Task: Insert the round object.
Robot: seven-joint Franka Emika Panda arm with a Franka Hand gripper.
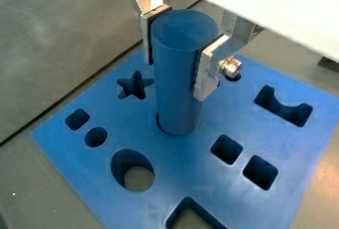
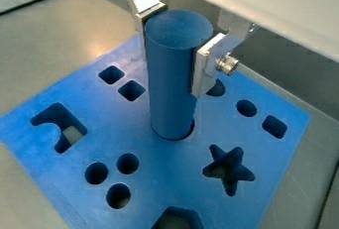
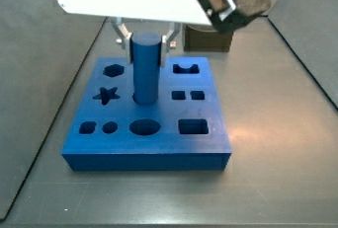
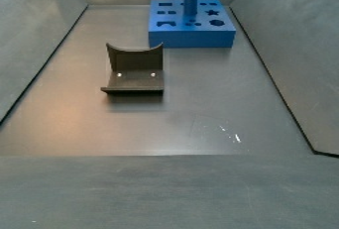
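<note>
Blue all over, the round object (image 1: 176,69) stands upright with its lower end already inside the central round hole of the blue block (image 1: 106,134), while the gripper (image 1: 179,43) clamps its upper part between both silver fingers (image 1: 208,66). Judging from this, tilt is the main risk: any sideways pull while letting go could jam the peg against the hole's rim. The block's other cut-outs, including the star hole (image 2: 227,165) and a round hole (image 1: 133,169), hold nothing. The fixture (image 4: 133,71) stands well apart from the block.
</note>
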